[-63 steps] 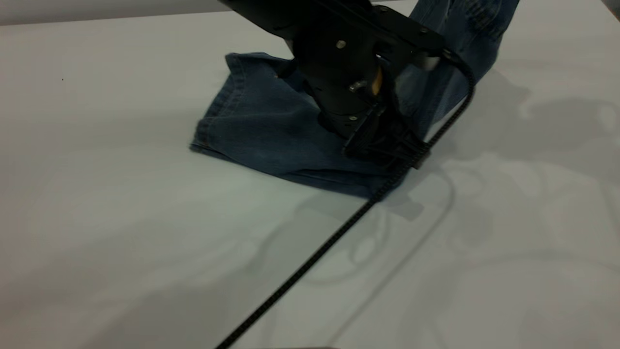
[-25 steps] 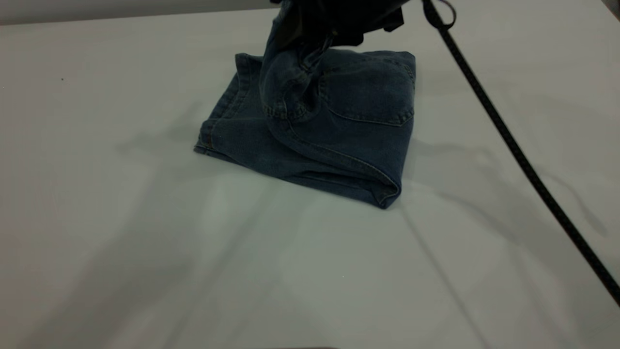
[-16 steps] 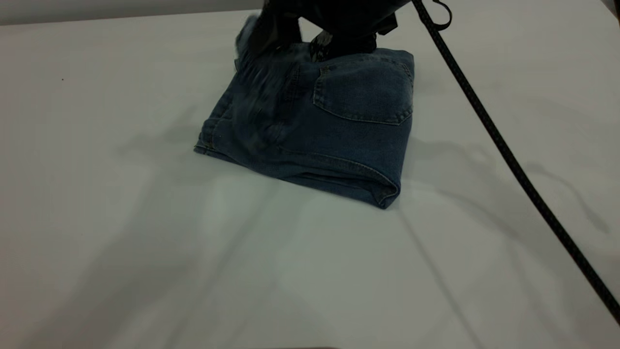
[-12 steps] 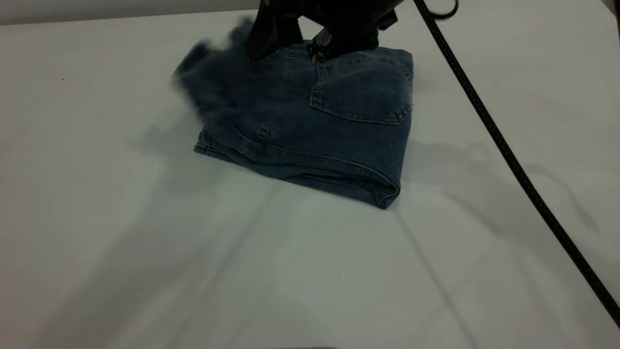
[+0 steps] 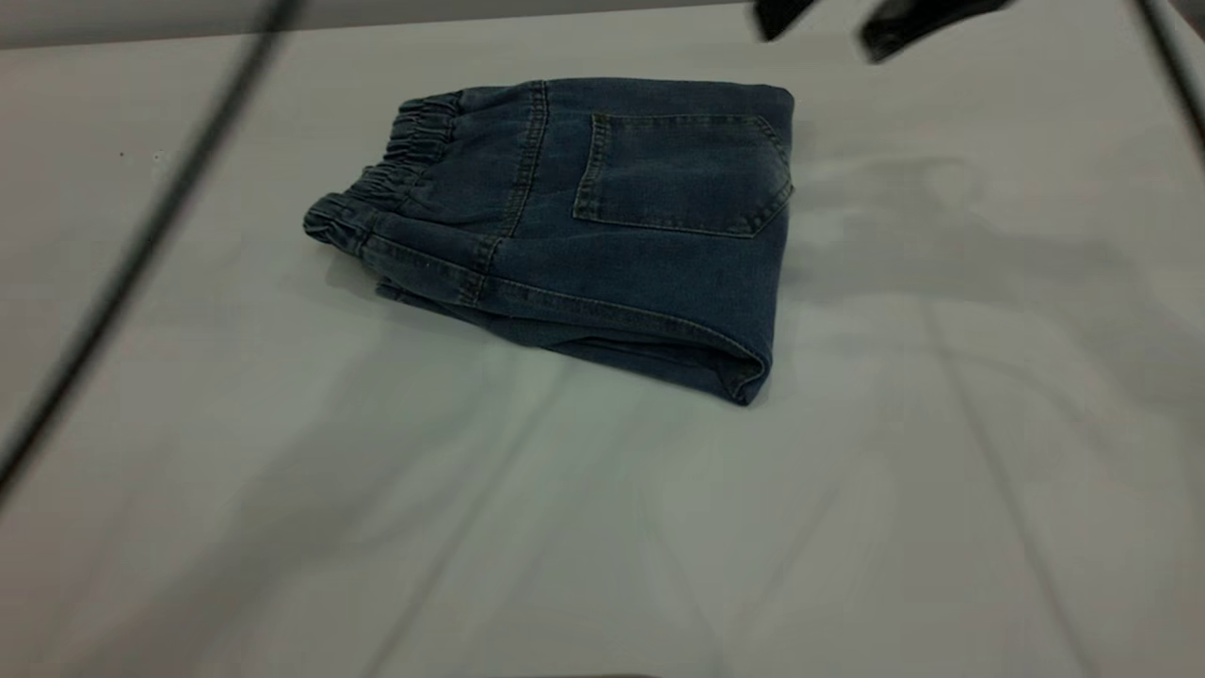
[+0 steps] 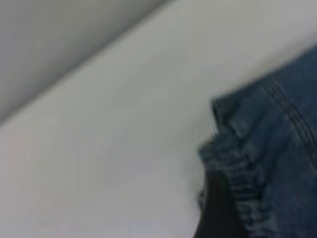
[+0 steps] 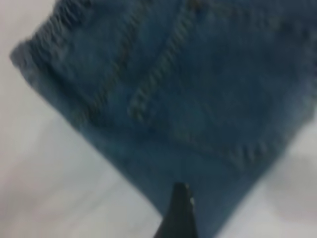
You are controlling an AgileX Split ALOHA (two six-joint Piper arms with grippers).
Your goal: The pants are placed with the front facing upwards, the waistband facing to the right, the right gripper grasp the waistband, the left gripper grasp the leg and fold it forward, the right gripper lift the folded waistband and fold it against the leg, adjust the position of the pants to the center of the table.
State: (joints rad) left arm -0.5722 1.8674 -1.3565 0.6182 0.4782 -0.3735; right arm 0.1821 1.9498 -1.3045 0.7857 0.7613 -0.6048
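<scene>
The pants (image 5: pixel 602 245) lie folded flat on the table (image 5: pixel 282 527), patch pocket (image 5: pixel 678 174) facing up. The waistband (image 5: pixel 395 174) forms the fold's left edge. My right gripper (image 5: pixel 843 21) hovers at the top right, clear of the cloth, open and empty, with its two dark tips apart. In the right wrist view one fingertip (image 7: pixel 181 203) hangs above the pants (image 7: pixel 198 99), touching nothing. In the left wrist view a dark part of my left gripper (image 6: pixel 218 213) sits beside the waistband (image 6: pixel 242 178). The left gripper itself does not show in the exterior view.
A blurred black cable (image 5: pixel 141 254) crosses the left side of the exterior view, and another (image 5: pixel 1172 66) runs down the right edge. The table's far edge (image 5: pixel 282 24) lies just behind the pants.
The right gripper has let go of the waistband, which dropped flat over the leg. The gripper has pulled up and away to the right. A cable has swept in at the left.
</scene>
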